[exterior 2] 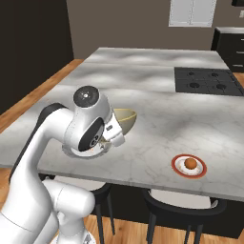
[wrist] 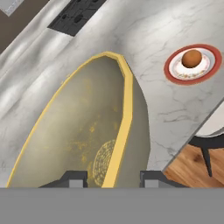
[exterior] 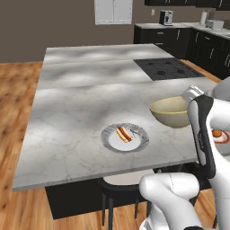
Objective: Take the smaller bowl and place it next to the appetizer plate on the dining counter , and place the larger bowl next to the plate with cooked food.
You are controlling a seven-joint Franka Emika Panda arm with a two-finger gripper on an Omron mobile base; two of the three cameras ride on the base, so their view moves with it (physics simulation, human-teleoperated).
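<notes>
The fingers (wrist: 112, 177) pinch the rim of the bowl (exterior: 172, 111), carried above the surface (exterior: 81, 108) between two plates (exterior: 124, 137) (exterior 2: 189, 165).

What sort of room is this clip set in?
A rendered home kitchen, most likely: a marble island counter with a built-in cooktop, dark cabinets along the back wall, and plated food on the counter above a stool.

Red-rimmed plate (exterior: 223, 136) (arm-hidden, edge-cropped)
</notes>
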